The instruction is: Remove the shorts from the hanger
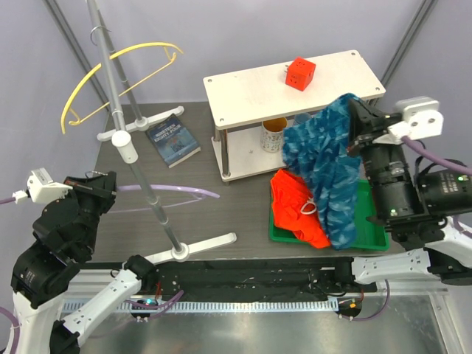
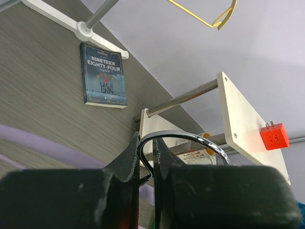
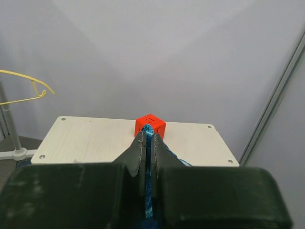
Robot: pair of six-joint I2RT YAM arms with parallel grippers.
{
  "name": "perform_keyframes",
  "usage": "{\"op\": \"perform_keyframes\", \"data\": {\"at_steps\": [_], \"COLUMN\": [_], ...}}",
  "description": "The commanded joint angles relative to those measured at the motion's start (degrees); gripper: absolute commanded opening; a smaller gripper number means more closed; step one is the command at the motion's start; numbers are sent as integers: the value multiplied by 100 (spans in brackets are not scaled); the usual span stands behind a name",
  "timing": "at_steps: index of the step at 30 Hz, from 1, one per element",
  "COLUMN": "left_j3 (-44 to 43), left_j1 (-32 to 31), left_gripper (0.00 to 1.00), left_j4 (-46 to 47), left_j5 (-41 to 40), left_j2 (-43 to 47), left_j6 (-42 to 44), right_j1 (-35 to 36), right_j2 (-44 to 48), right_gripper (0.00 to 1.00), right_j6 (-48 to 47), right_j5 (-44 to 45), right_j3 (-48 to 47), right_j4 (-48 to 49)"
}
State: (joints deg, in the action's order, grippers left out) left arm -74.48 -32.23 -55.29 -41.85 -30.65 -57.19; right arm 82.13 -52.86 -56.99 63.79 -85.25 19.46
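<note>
My right claw (image 1: 354, 120) grips the blue-teal shorts (image 1: 324, 169), which dangle over the green tray (image 1: 375, 230) where the orange shorts (image 1: 293, 206) lie. My left claw (image 1: 109, 184) pinches the bare purple hanger (image 1: 177, 190) by its hook. Likely next: lower the shorts and let go.

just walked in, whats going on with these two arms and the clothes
The right gripper is shut on the blue-teal shorts and holds them up so they hang over the green tray. The orange shorts already lie at that tray's left end. The left gripper is clamped on the metal hook of the purple hanger, which carries no shorts. A yellow hanger hangs empty at the back left.
</note>
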Motion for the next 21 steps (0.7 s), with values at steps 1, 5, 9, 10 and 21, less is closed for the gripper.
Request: {"op": "perform_keyframes", "data": {"at_steps": [1,5,9,10,21], "left_j3": [-120,-146,-198,-207,-172], "left_j1": [15,6,15,15,6], "left_gripper": [0,0,0,0,0], "left_j4": [62,-34,-175,-236,-184], "left_j5": [133,185,185,142,98], "left_j2": [-64,-28,16,50,95], "left_j6": [-170,-240,-319,-328,-223], "right_j1": [-308,-2521,-3571,-3851,-5830], "right_j2": [-443,-480,-515,-393,529], "right_gripper": [1,1,1,1,1], "right_j6": [-154,2300,3509,3763,5537], "right_j5": [-341,-1427,-2108,-2229,-958], "right_j3": [61,131,386,543,1898], "right_j4": [376,-1441,-2307,-2263,-3112]}}
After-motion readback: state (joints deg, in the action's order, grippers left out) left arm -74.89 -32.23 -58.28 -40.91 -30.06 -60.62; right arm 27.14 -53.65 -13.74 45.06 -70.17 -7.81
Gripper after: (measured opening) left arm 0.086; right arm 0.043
